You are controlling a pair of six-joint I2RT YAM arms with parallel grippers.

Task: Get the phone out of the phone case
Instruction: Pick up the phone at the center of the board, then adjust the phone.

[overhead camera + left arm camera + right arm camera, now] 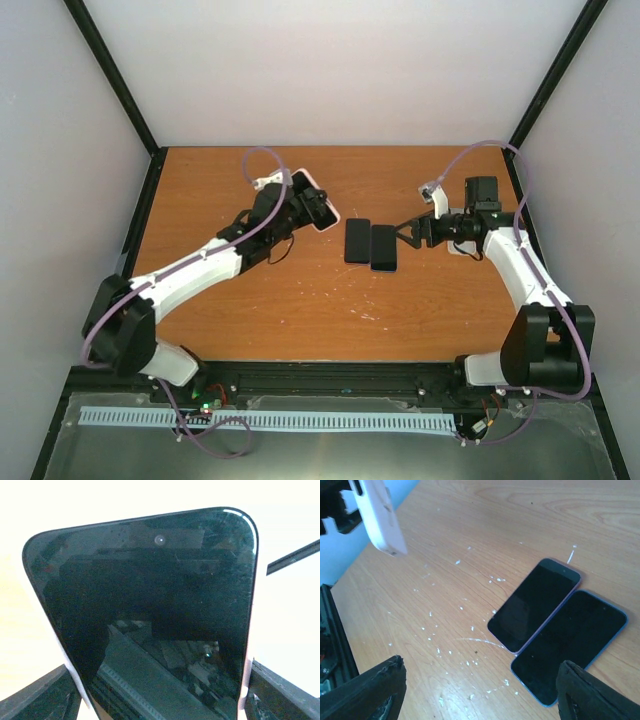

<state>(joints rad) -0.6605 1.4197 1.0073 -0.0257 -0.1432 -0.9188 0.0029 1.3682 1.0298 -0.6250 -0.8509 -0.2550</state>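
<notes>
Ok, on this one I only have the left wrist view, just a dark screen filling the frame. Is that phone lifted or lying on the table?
Observer: Lifted. The left claw holds the cased phone in the air above the table.
Operator: Anything else on the table?
Observer: A purple-edged phone and a blue-edged phone lie flat, screens up, side by side and touching.
Operator: And the right arm?
Observer: The right claw is open and empty, in the air well above the table.
</notes>
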